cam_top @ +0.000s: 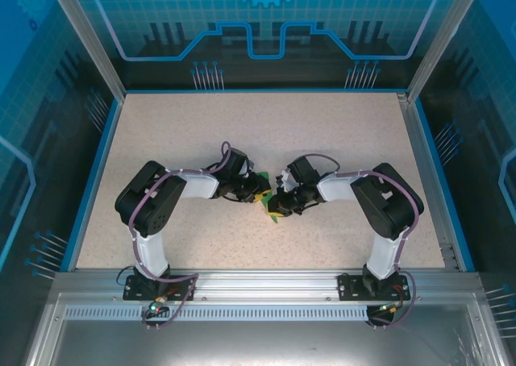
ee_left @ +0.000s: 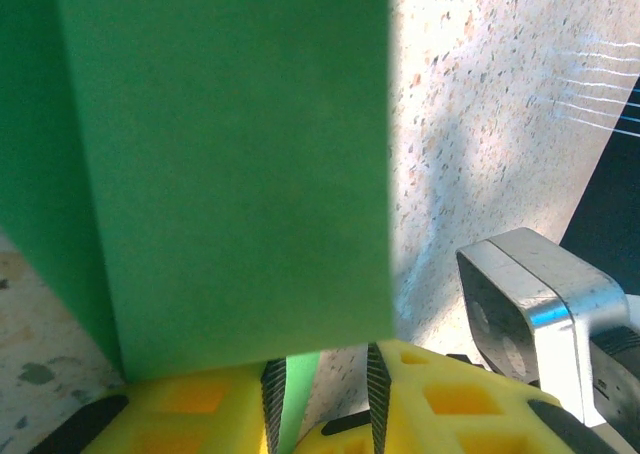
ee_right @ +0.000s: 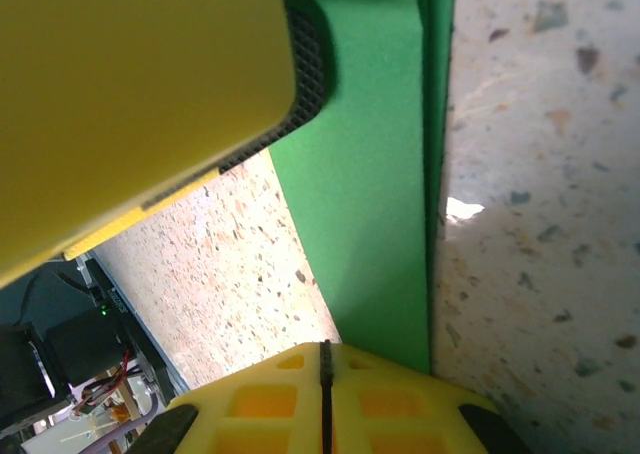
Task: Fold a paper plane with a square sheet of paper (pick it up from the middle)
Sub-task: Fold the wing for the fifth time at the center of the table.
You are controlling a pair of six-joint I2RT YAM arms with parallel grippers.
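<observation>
The right tool [ee_right: 325, 359] sits at the near end of the green paper [ee_left: 230, 164]. It is shut tight, but I cannot tell if it pinches a corner. The folded paper runs long and thin, straight away from it. At the paper's far end is the left tool [ee_left: 325, 379], jaws a little apart, with a paper edge in the gap. Both tools are right at the paper in the middle of the desk [cam_top: 339, 140], so the next fold likely needs both.

Top view: high behind, facing down over table [cam_top: 339, 132]. Wrist views: close, both sharing green paper [ee_left: 230, 164].
</observation>
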